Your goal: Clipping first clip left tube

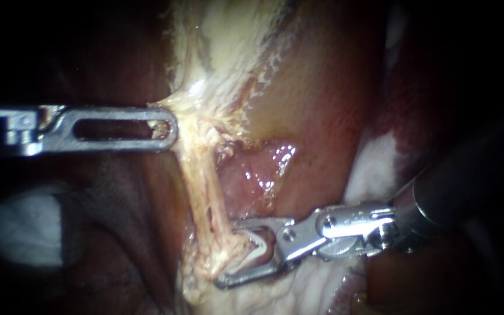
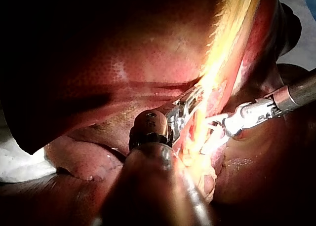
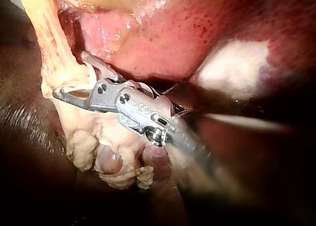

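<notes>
R instrument [image 1: 231, 252] sits nearest, its jaws open w/ a gap showing, straddling the low end of the tube [image 1: 205, 186], one jaw on each side, not squeezed down on it. A white clip [image 1: 262, 244] sits back in the throat of the jaws. Main risk here is firing w/ the tube only partway in. The clip is deep in the throat and the tube is nearer the tips, so a close now could catch part of the width or pinch frayed fat instead. The strand looks ragged and maybe doubled, and I can't tell if a 2nd tube runs w/ it. If one does, the clip could take both. The upper jaw tip is behind the tube, so its far end isn't visible and could snag whatever is behind. Further back, L instrument [image 1: 167, 126] has its jaws closed on pale tissue [image 1: 205, 93] at the top of the tube, pulling it taut toward the left. If that hold slips or pulls too hard, the tube goes slack or tears at the junction and shifts out of the clip. Liver [image 1: 322, 111] lies behind, clear of both tips.
</notes>
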`<state>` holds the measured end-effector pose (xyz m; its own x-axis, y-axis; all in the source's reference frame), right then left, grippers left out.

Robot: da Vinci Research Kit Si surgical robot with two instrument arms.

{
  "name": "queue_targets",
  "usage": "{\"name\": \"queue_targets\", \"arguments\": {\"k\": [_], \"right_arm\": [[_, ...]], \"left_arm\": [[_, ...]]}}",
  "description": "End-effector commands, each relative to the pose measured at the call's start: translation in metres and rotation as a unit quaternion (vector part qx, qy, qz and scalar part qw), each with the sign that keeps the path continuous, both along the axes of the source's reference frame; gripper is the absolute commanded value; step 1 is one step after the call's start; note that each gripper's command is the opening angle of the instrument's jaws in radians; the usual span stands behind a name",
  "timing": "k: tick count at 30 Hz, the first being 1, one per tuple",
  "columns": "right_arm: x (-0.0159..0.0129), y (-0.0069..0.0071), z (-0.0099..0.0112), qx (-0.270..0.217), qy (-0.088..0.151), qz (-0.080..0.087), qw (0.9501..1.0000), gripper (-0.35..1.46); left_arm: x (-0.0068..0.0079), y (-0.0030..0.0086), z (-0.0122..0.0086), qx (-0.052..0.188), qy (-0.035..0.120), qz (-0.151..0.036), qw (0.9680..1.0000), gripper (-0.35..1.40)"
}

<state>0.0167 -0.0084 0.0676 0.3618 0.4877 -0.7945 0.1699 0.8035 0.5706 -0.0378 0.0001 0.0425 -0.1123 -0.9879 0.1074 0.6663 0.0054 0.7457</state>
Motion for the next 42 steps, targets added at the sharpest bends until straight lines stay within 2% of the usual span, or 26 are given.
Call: {"name": "queue_targets", "arguments": {"k": [1, 15, 23, 30, 36, 42], "right_arm": [[0.0, 0.0, 0.0, 0.0, 0.0, 0.0, 1.0, 0.59], [-0.0001, -0.0001, -0.0002, 0.0, 0.001, -0.001, 1.0, 0.59], [-0.0018, 0.0005, -0.0012, 0.001, -0.001, 0.001, 1.0, 0.59], [-0.0034, 0.0019, -0.0042, 0.004, -0.007, 0.008, 0.9999, 0.59], [-0.0049, 0.0035, -0.0079, 0.01, -0.012, 0.019, 0.9997, 0.59], [-0.0052, 0.0042, -0.0118, 0.007, -0.007, 0.028, 0.9996, 0.59]], "left_arm": [[0.0, 0.0, 0.0, 0.0, 0.0, 0.0, 1.0, -0.35], [0.0001, 0.0, 0.0, 0.0, 0.0, 0.0, 1.0, -0.35], [0.0004, 0.0, -0.0001, 0.0, -0.001, 0.001, 1.0, -0.35], [0.001, 0.0001, -0.0002, 0.001, -0.002, 0.002, 1.0, -0.35], [0.0014, 0.0002, -0.0002, 0.001, -0.002, 0.003, 1.0, -0.35], [0.0016, 0.0001, -0.0002, 0.001, -0.002, 0.003, 1.0, -0.35]]}}
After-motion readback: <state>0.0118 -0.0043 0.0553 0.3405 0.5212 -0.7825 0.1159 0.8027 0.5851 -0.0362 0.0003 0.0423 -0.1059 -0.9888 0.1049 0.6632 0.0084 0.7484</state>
